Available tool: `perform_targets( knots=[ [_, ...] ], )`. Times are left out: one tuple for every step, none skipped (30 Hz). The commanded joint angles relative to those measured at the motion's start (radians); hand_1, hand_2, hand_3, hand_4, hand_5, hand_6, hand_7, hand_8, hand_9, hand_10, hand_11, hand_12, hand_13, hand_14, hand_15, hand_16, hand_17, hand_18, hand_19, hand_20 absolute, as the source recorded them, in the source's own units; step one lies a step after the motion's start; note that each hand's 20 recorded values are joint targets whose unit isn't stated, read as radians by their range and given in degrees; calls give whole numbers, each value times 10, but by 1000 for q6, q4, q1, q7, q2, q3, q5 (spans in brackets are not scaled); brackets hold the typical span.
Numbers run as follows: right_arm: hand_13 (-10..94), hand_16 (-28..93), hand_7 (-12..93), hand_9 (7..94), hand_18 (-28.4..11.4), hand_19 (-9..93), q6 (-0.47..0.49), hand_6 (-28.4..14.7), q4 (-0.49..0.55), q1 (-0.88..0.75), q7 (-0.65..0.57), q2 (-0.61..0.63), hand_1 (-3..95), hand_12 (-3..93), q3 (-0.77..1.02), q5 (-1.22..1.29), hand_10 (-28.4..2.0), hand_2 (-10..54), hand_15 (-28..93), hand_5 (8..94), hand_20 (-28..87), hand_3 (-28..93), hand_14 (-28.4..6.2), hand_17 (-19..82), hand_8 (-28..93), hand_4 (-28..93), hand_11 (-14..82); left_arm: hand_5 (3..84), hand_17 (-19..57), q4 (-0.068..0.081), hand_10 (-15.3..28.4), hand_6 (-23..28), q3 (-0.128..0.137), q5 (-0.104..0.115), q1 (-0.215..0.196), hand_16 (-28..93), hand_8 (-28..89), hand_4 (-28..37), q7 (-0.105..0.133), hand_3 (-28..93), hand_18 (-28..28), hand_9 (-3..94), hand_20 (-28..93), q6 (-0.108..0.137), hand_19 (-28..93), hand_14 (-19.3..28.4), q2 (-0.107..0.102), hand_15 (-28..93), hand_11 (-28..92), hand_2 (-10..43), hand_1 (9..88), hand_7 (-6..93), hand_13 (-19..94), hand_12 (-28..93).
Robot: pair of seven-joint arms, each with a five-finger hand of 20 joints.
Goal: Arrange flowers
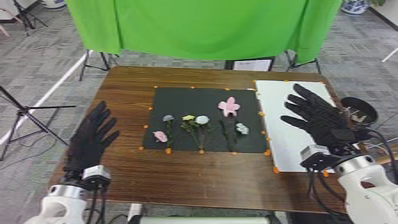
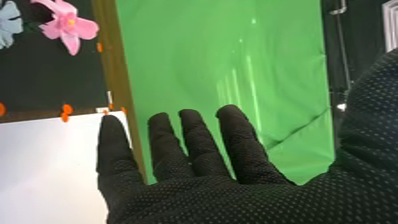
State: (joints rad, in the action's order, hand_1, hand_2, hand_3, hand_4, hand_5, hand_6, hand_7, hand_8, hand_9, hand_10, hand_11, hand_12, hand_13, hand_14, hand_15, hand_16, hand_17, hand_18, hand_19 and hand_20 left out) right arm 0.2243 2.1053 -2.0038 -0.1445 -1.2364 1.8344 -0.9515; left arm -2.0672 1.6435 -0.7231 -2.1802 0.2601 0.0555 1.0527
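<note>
Head view: flowers (image 1: 202, 120) lying on black mat (image 1: 182, 97), pink bloom (image 1: 229, 106) farthest from robot. Right hand (image 1: 320, 120) over white board (image 1: 286, 147), fingers spread, nothing held. Left hand (image 1: 86, 145) by table's (image 1: 195, 182) left edge, fingers extended, empty.

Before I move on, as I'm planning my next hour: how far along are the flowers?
Nothing looks arranged yet: the flowers lie loose on the black mat. The left robot hand and right robot hand are open and empty. All the arranging seems left.
</note>
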Motion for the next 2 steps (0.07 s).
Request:
perform_targets(
  knots=[
    [182, 420, 101, 242, -229, 351, -14, -39, 27, -39, -14, -13, 113, 250, 17, -6, -119, -84, -59, 234, 144, 832, -115, -62, -72, -251, -13, 200, -156, -8, 87, 26, 4, 0, -18, 93, -95, -282, -24, 671, 221, 141, 75, -8, 310, 125, 29, 87, 75, -54, 244, 179, 95, 247],
    [182, 421, 101, 243, -230, 352, -14, -39, 27, -38, -6, -12, 113, 250, 21, -3, -119, -83, -59, 233, 145, 833, -115, -63, -72, -251, -13, 201, -156, -2, 87, 26, -2, 1, -9, 93, -95, -282, -13, 672, 220, 141, 75, -9, 310, 125, 26, 87, 75, -55, 244, 179, 95, 247]
  ],
)
